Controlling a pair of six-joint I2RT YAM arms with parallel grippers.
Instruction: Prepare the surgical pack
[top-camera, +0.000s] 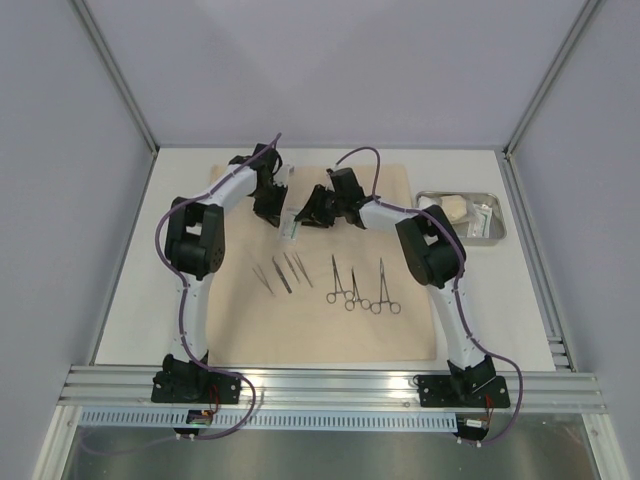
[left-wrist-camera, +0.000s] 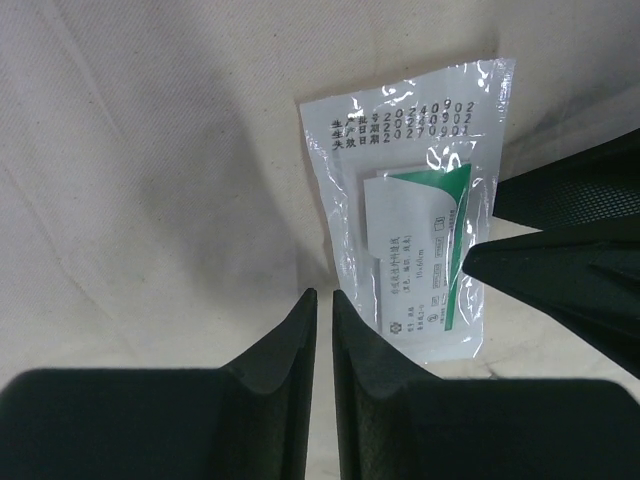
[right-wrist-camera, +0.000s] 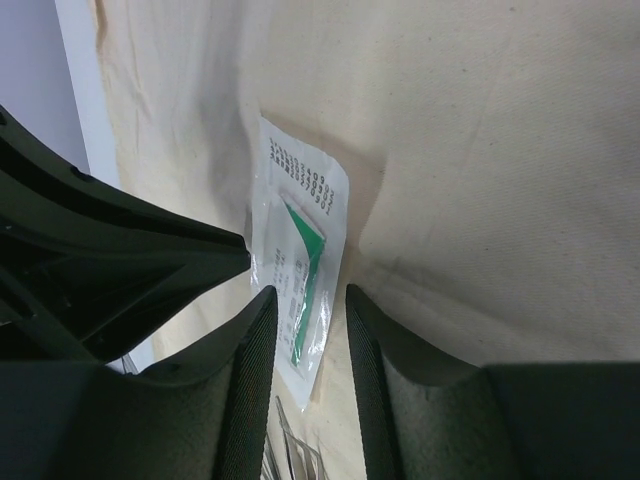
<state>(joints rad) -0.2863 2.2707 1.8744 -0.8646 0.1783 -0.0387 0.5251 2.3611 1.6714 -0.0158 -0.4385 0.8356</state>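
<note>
We note a white tabletop (top-camera: 125, 300) boxed in by pale grey walls (top-camera: 340, 70), with aluminium posts (top-camera: 115, 75) at the far corners. Grooved aluminium rails (top-camera: 330, 385) run along its near edge, with a slotted white strip (top-camera: 340, 418) just beside them.

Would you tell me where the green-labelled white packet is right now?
The white packet lies on the tan cloth, left of centre in the top view, between the left tool and right tool, beyond the tweezers.

A white table (top-camera: 520, 300) stands between plain pale walls (top-camera: 340, 70), aluminium posts (top-camera: 115, 75) and a near rail (top-camera: 330, 390).
</note>
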